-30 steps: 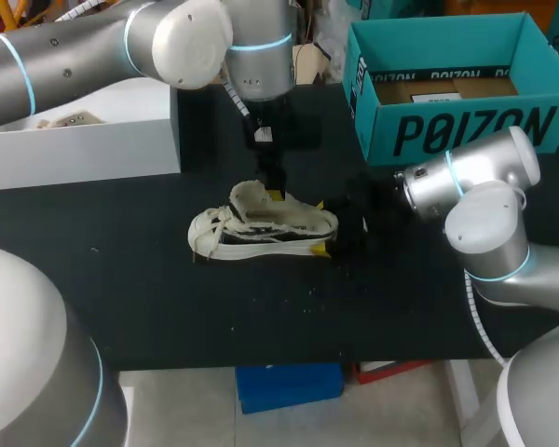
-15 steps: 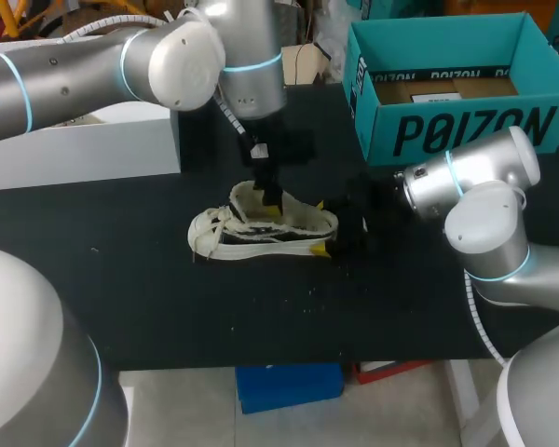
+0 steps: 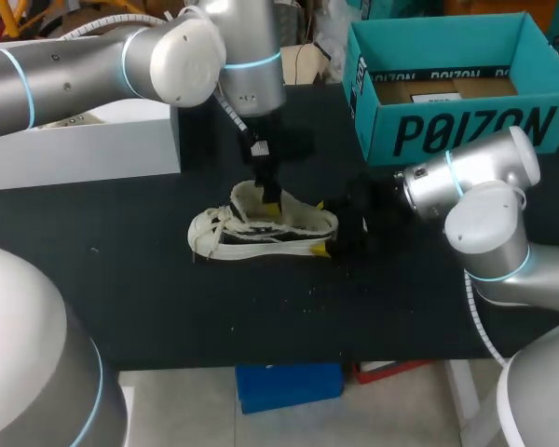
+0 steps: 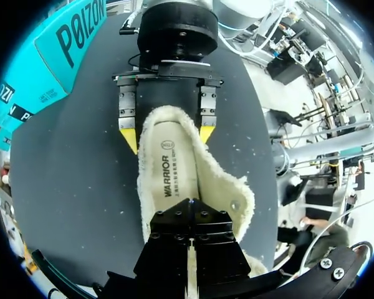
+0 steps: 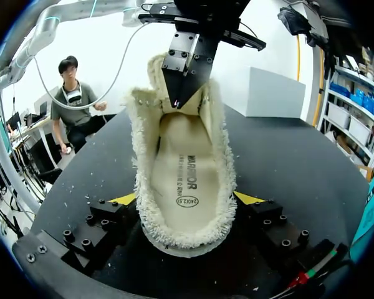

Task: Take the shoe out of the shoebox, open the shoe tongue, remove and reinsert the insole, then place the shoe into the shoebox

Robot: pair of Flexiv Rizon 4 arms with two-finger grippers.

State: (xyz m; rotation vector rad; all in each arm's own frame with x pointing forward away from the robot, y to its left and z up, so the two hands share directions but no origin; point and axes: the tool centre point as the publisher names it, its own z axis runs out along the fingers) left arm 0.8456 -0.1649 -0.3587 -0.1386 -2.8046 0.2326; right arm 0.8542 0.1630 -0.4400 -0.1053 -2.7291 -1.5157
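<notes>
Flanking shoe: teal shoebox, white box

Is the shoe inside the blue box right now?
No, the shoe lies on the black table, outside the teal box.

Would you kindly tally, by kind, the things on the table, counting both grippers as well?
shoe: 1
insole, lying inside the shoe: 1
boxes: 2, the teal shoebox and the white box
grippers: 2, the left gripper and the right gripper
Total: 6
</notes>
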